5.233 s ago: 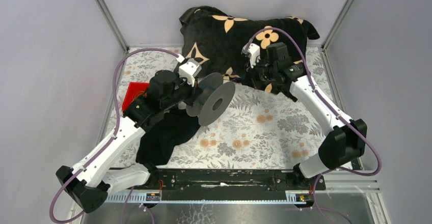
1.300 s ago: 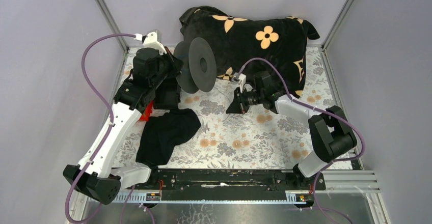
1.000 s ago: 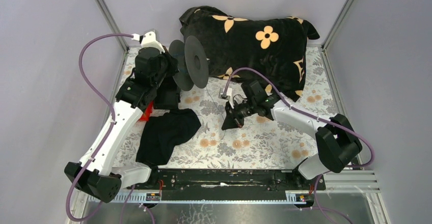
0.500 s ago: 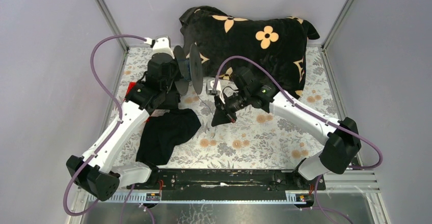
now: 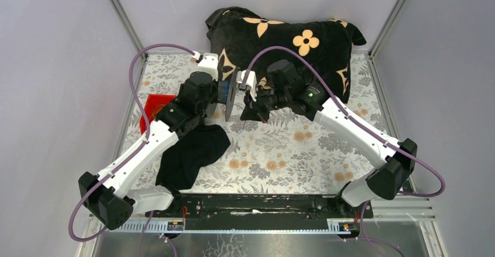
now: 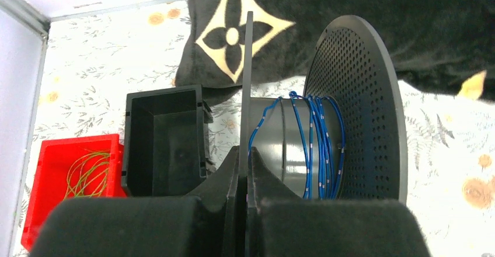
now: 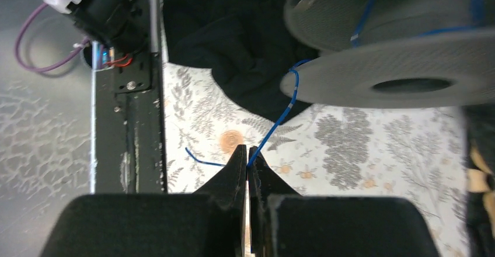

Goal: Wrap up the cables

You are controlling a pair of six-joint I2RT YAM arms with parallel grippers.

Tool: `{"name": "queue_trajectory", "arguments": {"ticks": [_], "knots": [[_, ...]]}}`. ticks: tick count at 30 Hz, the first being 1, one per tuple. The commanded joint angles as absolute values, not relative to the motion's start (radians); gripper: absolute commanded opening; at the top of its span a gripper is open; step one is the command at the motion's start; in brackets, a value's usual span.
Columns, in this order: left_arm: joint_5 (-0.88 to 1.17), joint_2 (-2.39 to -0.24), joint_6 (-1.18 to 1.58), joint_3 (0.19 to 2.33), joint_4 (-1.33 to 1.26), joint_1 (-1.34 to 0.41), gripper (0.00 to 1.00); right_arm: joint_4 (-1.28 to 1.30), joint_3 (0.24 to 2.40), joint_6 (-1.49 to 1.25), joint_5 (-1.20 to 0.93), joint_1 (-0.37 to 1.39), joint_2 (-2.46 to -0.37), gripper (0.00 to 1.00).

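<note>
Above the floral table (image 5: 292, 152), a black spool (image 6: 350, 122) is clamped by its flange in the left gripper (image 6: 244, 169). The right gripper (image 7: 248, 155) pinches the blue cable (image 7: 277, 122) beside the spool. Several turns circle the hub, and a loose tail remains to wind.

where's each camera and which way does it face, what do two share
top external: above and behind the bases, looking down at the table; left arm and right arm meet at the spool.
left wrist: on the left arm, looking along shut jaws clamping the spool, at wound blue cable and black bin.
right wrist: on the right arm, looking past shut jaws pinching the cable toward the base rail.
shared: both wrist views show spool and cable.
</note>
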State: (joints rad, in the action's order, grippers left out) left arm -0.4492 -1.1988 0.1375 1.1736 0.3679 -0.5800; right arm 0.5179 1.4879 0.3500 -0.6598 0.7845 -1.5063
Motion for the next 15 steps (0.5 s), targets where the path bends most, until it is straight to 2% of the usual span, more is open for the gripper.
{"name": "queue_trajectory", "arguments": {"ticks": [1,15], "knots": [[-0.414,-1.175,0.041,1.151,0.239,-0.625,0.00,0.549,1.595,0.342,-0.497,0.788,-1.492,0.00],[-0.203,-1.121,-0.032,1.093,0.269,-0.677,0.00,0.535,1.645,0.319,-0.317,0.754,-1.506,0.00]]}}
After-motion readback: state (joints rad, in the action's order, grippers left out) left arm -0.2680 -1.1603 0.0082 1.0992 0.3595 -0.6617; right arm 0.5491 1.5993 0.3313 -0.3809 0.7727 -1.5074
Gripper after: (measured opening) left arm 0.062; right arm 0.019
